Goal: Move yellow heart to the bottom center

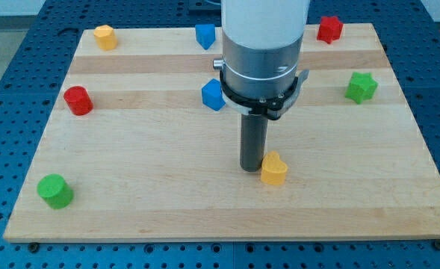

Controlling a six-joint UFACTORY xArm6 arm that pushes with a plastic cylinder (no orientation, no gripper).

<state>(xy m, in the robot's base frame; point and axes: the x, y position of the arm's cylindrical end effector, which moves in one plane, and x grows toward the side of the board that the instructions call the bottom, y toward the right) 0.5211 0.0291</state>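
The yellow heart [274, 169] lies on the wooden board [167, 202] a little right of centre, in the lower half. My tip [252, 169] stands on the board just left of the yellow heart, touching or almost touching its left side. The arm's grey and white body rises above the rod toward the view's top.
A blue block [214, 96] sits just left of the arm's body, another blue block [205, 36] at top centre. A yellow block [104, 37] is top left, a red cylinder [78, 100] at left, a green cylinder [55, 191] bottom left, a red star [329, 29] top right, a green star [361, 87] right.
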